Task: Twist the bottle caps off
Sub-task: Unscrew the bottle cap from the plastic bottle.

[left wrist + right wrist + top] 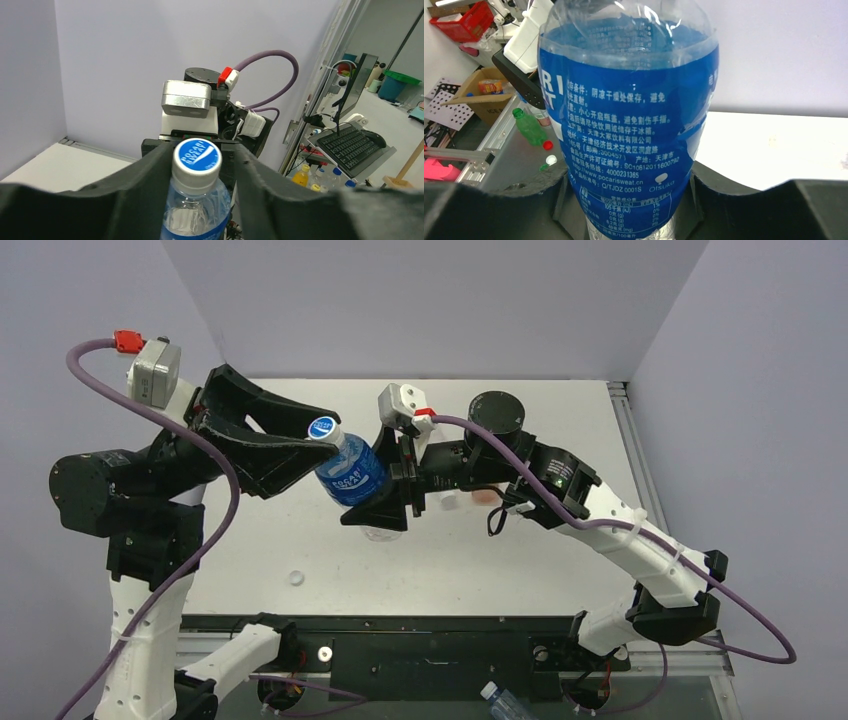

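Black fingers of the right claw [630, 207] press both sides of the blue-labelled bottle [352, 476] low on its body, gripping it firmly. The left claw [322, 430] stands at the bottle's top, with one finger on each side of the blue cap [197, 159] and only a narrow gap between them. I cannot tell whether those fingers actually pinch the cap. The cap sits on the bottle's neck.

Only the overhead view shows the bottle tilted, its cap toward the left arm, and raised off the white surface [480, 570]. It also shows a loose white cap [296, 578] lying on the surface, nearer the arm bases than the bottle and well apart from it. Only the left wrist view shows the blue cap's printed top and pale ridged side. Only the right wrist view shows the label's fine print, and a green bottle [530, 127] beyond the surface's edge.

The bottle hangs over the middle of the surface. The back wall and the metal rail [625, 430] along the right edge stand well apart from the bottle.
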You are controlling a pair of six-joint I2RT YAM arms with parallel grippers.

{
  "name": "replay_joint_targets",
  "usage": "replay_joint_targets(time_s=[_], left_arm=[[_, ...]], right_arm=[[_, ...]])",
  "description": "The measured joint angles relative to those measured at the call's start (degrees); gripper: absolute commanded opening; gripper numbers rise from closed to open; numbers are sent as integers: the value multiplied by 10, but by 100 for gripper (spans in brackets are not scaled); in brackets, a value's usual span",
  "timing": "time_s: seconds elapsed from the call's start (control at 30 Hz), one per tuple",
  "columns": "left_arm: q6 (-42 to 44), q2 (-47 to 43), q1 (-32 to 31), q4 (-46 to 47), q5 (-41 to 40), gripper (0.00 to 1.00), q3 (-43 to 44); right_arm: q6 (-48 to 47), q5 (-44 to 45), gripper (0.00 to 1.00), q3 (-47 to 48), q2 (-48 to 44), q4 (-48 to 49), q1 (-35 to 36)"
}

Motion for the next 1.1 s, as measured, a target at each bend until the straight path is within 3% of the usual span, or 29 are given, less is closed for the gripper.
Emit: replay_joint_targets(time_s=[0.13,0.23,0.3,0.33,0.4,0.47,0.77,0.97,1.1], left_arm=[[-2,2,3,7,-3,9,-1],[0,4,3,17,-3,0,-1],[0,4,3,20,-3,0,-1],[0,4,4,20,-3,0,-1],[2,2,4,21,-2,0,-1],[3,2,4,24,1,0,-3],[8,-2,4,32,5,0,-24],[8,-8,4,31,18,0,-30],[7,-12,4,32,19,0,-30]], right_arm=[[-10,-3,18,18,9,-16,1],[-18,2,20,34,14,-35,1],[-26,6,36,49,20,-50,4],[-30,8,54,52,21,-54,4],[-34,11,74,53,22,-56,7],[-27,18,78,50,21,-52,8],[83,15,80,-20,1,106,-8],[146,-3,68,-13,1,196,-12],[170,-14,68,10,9,211,-13]])
